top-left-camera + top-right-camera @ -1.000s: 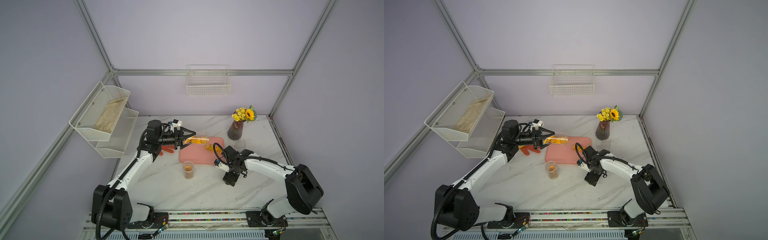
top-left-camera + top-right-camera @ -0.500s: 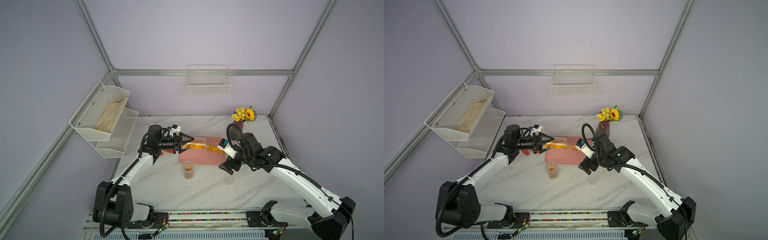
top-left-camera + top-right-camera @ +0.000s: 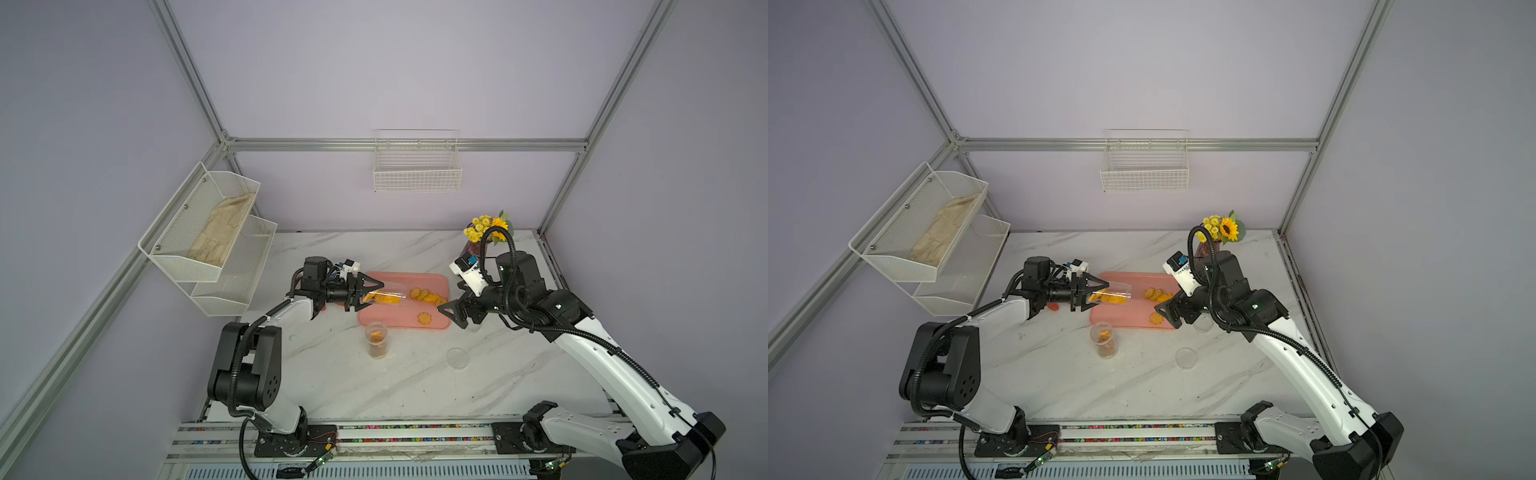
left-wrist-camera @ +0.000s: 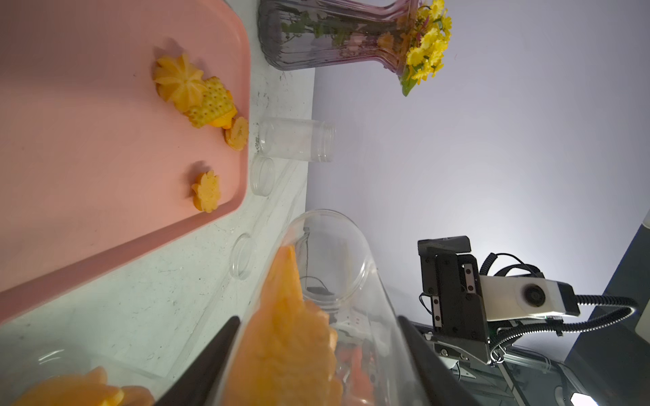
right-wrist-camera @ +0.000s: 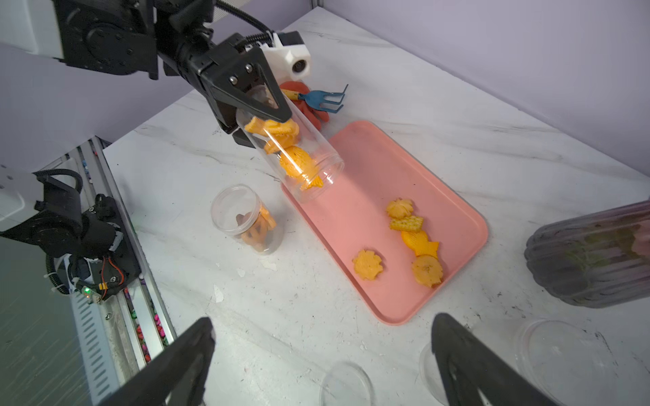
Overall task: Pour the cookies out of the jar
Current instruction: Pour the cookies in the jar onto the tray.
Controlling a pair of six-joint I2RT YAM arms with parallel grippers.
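A clear jar [image 3: 384, 296] [image 3: 1115, 296] [image 5: 292, 151] lies tilted, mouth down over the pink tray [image 3: 399, 322] [image 5: 351, 211]. My left gripper [image 3: 370, 296] [image 3: 1096, 296] [image 4: 318, 320] is shut on its base end. Several orange-yellow cookies [image 4: 288, 334] sit inside the jar near its mouth. Several more cookies [image 3: 424, 296] [image 3: 1156, 294] [image 5: 415, 239] [image 4: 197, 95] lie on the tray's right half. My right gripper [image 3: 451, 316] [image 3: 1167, 318] [image 5: 322, 320] hangs open and empty, just off the tray's front right corner.
A second open jar [image 3: 377, 338] [image 5: 248, 219] with biscuits stands in front of the tray. A loose clear lid [image 3: 457, 357] lies on the table, and an empty clear jar [image 4: 295, 144] stands beside the tray. Behind are a flower vase [image 3: 488, 232] and a blue fork [image 5: 320, 100].
My right gripper has left the clear lid on the table, opened wide, and risen back to the tray's right end. The left gripper has lowered the jar over the tray.
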